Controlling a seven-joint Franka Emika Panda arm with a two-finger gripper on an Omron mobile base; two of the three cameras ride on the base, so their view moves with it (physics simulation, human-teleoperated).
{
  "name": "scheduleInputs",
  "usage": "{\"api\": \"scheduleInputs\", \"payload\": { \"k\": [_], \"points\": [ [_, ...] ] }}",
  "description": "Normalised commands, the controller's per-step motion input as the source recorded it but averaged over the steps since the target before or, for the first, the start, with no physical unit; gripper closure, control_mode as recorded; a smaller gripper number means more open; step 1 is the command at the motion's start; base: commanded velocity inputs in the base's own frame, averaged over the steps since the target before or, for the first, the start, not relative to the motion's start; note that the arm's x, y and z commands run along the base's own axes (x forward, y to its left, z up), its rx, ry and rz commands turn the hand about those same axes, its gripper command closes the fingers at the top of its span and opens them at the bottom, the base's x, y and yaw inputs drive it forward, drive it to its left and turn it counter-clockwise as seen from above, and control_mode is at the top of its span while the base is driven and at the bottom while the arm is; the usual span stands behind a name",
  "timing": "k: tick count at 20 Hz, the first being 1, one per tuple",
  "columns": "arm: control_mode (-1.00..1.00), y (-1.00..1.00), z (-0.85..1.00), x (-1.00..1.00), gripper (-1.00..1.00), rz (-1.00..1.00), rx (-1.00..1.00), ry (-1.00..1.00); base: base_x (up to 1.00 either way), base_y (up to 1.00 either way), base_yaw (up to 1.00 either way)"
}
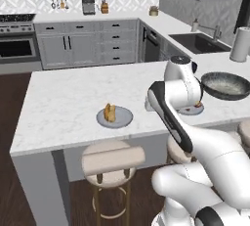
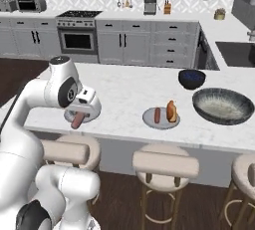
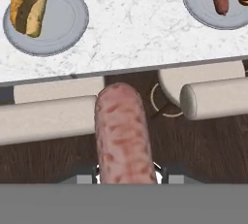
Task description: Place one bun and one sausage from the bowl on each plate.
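Your hand pinches a sausage by one end, its length pointing toward the surface. The plate holding only a bun lies ahead and left; steer there.

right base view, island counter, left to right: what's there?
Gripper holding a sausage over the left plate → right plate with sausage and bun → grey bowl. The blue bowl sits further back, between the last two.
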Motion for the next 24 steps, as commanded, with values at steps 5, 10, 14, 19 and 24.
{"api": "scheduleInputs", "payload": {
  "k": [5,10,14,19,24],
  "points": [
    [1.0,0.0,0.0,0.0,1.0,0.0,0.0,0.0,0.19,0.55,-0.04],
    [1.0,0.0,0.0,0.0,1.0,0.0,0.0,0.0,0.42,0.05,-0.07],
    [1.0,0.0,0.0,0.0,1.0,0.0,0.0,0.0,0.64,0.07,-0.03],
    [-1.0,0.14,-0.32,0.74,1.0,0.0,-0.01,0.0,0.13,0.04,0.0],
    [-1.0,0.09,-0.89,1.0,1.0,0.0,0.0,0.0,0.0,0.0,0.0]
  ]
}}
